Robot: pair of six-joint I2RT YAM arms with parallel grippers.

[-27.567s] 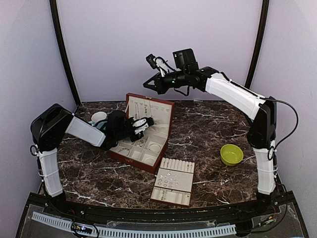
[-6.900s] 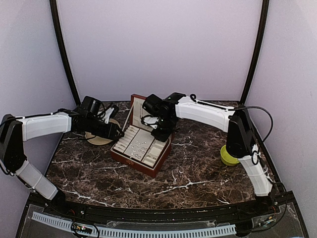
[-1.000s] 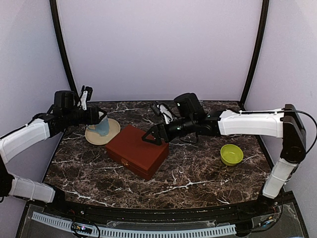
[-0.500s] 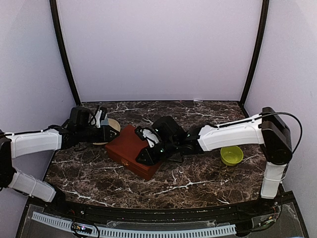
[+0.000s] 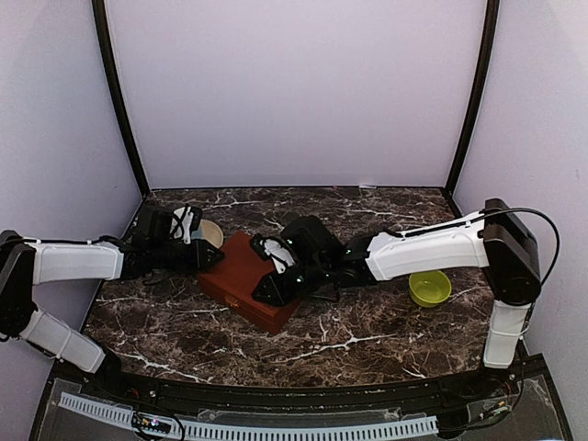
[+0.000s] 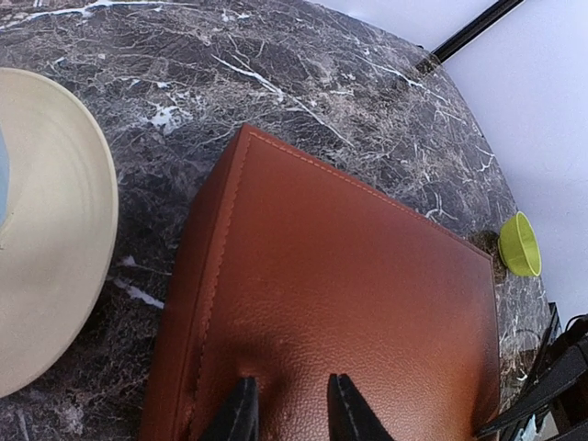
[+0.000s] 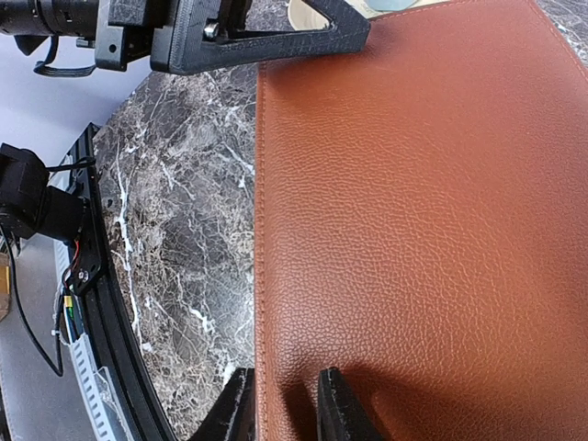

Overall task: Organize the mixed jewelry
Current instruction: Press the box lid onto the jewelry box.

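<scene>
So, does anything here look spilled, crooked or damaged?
Nothing stands out. The brown box is closed and flat on the table, only turned at an angle to its edge; the green bowl stands upright, nothing spilled.

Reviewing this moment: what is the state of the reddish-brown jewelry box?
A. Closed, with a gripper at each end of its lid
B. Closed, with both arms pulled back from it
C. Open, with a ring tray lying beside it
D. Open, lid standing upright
A: the jewelry box has its lid down flat, with the left gripper over one end of the lid and the right gripper at the opposite end.
</scene>
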